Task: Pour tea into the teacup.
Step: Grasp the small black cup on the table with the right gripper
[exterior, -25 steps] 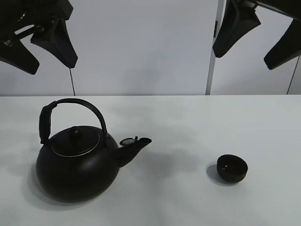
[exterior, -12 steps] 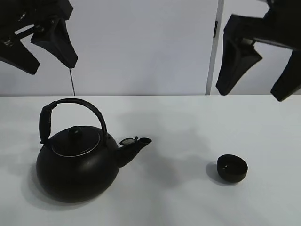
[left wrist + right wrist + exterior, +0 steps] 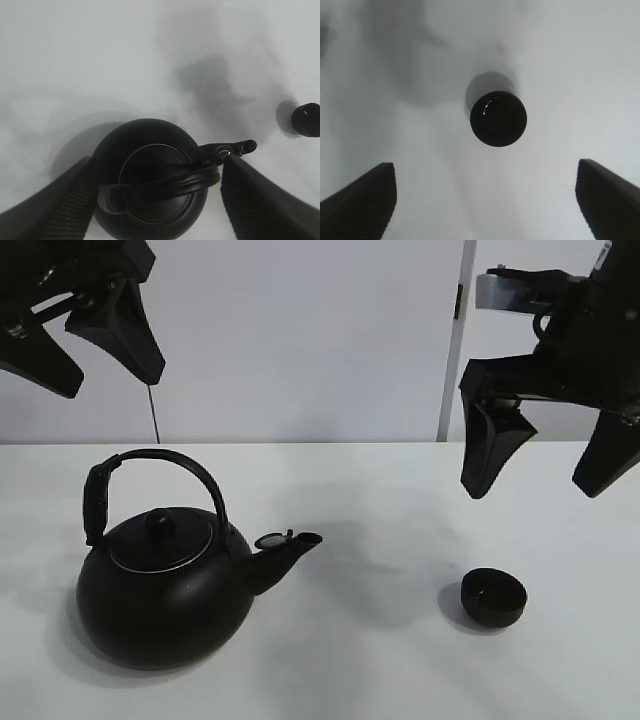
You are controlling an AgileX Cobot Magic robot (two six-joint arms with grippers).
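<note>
1. You are seeing the kettle [image 3: 160, 610] wearing matt black, a shiny metal rim edging its lid [image 3: 182, 540].
2. The teacup [image 3: 493, 598] is looking matt black, glinting faintly inside.
3. The table [image 3: 400, 670] is showing smooth matt white.

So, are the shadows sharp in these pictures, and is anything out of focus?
Exterior high view: soft, diffuse shadows beside the kettle and teacup, no hard edges. Left wrist view: the left fingers are blurred, the kettle fairly sharp. Right wrist view: a small glint on the teacup; the right fingers are out of focus.
</note>
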